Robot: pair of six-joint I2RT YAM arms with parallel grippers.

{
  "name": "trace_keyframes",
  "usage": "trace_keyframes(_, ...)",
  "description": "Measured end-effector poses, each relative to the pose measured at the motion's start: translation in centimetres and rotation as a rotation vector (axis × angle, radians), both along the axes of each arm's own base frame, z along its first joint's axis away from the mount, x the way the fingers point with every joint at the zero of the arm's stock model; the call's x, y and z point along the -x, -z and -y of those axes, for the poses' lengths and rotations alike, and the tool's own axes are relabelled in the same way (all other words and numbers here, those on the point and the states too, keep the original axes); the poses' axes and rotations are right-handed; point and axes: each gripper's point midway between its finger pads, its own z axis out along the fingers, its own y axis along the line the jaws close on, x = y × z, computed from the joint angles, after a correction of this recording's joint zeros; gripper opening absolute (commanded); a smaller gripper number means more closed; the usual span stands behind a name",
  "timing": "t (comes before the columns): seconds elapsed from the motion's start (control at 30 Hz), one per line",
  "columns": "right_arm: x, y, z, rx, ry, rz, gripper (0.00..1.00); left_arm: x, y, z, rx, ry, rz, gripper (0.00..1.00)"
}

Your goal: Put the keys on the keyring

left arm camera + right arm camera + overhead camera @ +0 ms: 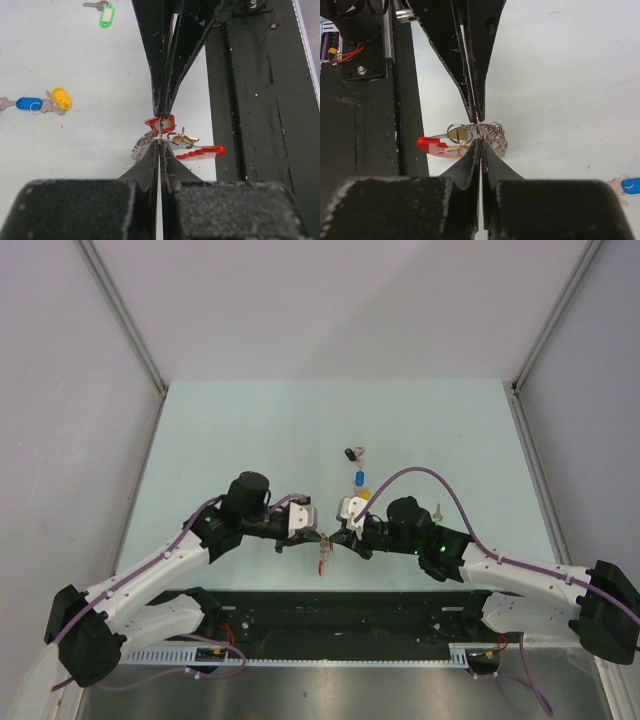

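My left gripper and right gripper meet tip to tip above the table's near edge, both with jaws closed. The left pinches a thin silvery ring of the keyring, a red curved band with a bunch of metal loops. The right pinches the red-tagged key right against those loops. The keyring hangs below the tips in the top view. Loose on the table lie a black-tagged key, a blue-tagged key, a yellow-tagged key and a green-tagged key.
The black base rail runs along the near edge just under the grippers. The blue key and yellow key lie close behind the right wrist. A purple cable arcs over the right arm.
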Motion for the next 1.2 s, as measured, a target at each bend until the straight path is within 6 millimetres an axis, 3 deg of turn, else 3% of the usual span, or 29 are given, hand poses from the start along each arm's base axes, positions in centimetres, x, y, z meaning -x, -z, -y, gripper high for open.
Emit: trace_keyframes(1.2, -0.09, 0.03, 0.02, 0.001, 0.005, 0.000, 0.00, -0.31, 0.04, -0.06, -0.005, -0.014, 0.009, 0.00)
